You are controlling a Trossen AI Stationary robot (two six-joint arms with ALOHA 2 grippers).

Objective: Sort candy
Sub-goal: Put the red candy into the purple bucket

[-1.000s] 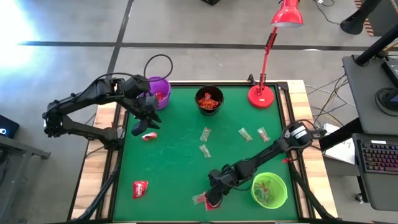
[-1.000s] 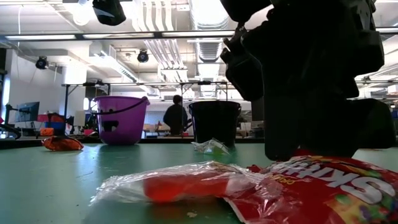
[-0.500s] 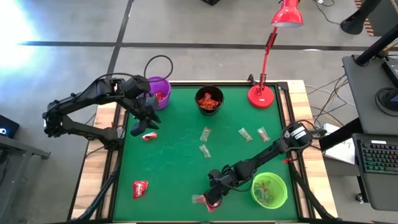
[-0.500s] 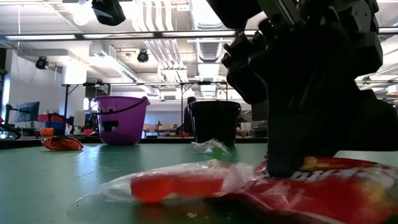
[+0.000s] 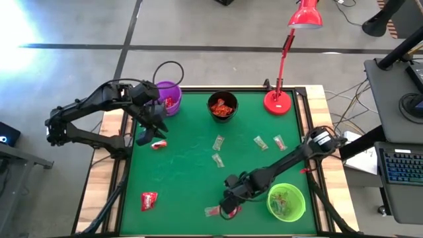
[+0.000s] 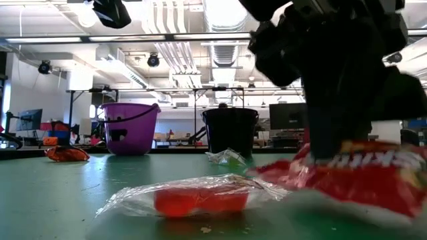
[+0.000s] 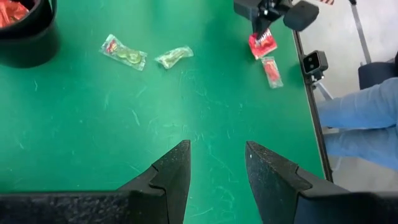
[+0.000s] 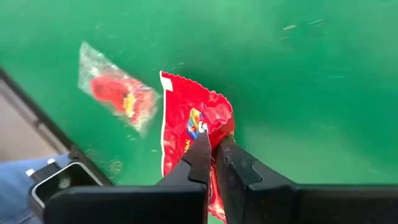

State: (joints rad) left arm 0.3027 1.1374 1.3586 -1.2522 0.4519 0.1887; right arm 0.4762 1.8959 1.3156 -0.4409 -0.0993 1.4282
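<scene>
A red packet [image 8: 194, 127] is pinched across its body by the right gripper [image 8: 214, 152], near the table's front edge beside a clear-wrapped sweet [image 8: 118, 93]. It is judged light, limp and slippery, so edges are best gripped. The left gripper [image 7: 214, 165] is held apart, empty.
</scene>
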